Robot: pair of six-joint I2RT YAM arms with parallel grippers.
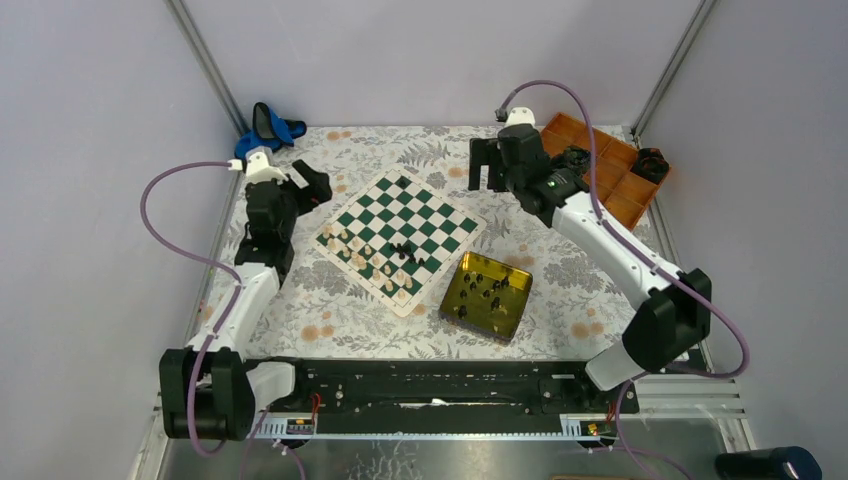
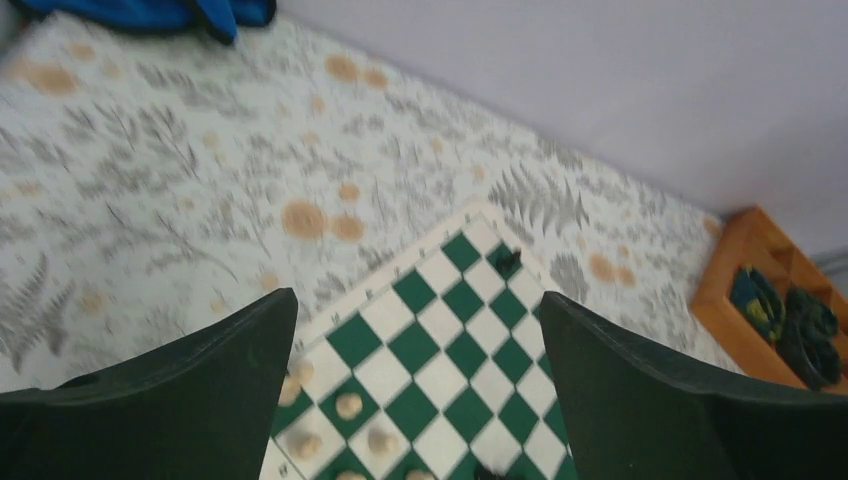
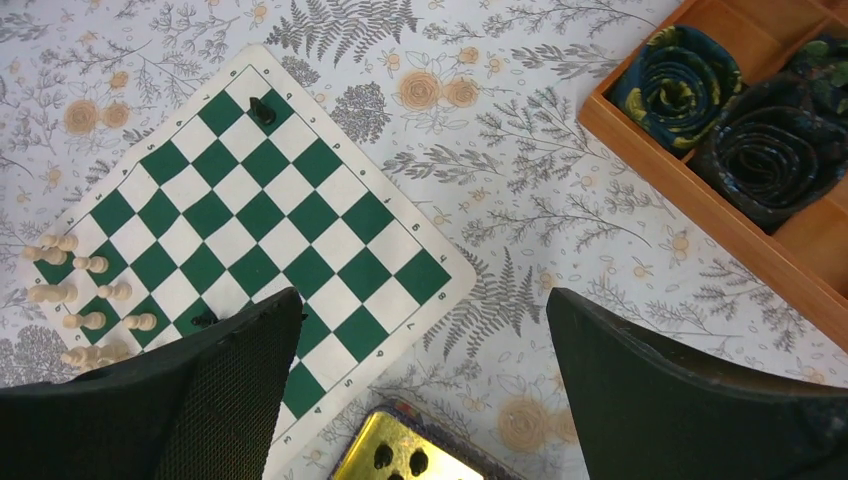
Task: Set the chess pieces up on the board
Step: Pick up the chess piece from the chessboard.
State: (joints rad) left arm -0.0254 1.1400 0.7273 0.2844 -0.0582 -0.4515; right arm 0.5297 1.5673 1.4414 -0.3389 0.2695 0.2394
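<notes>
The green-and-white board (image 1: 430, 215) lies turned like a diamond in the middle of the table. Cream chess pieces (image 1: 358, 256) crowd its near-left side, a few black ones (image 1: 402, 249) stand mid-board, and a single black piece (image 1: 403, 183) is at the far corner. More black pieces sit in the yellow tin tray (image 1: 505, 322). My left gripper (image 1: 315, 185) hovers open off the board's left edge, and my right gripper (image 1: 485, 165) hangs open past its far right edge. Both hold nothing. The left wrist view shows the board (image 2: 440, 340) between the fingers.
An orange compartment tray (image 1: 600, 165) with dark coiled items (image 3: 680, 85) stands at the back right. A blue object (image 1: 270, 125) lies at the back left. The tin tray (image 3: 440, 468) sits just off the board's near right edge (image 3: 420, 275). Grey walls close in on the table.
</notes>
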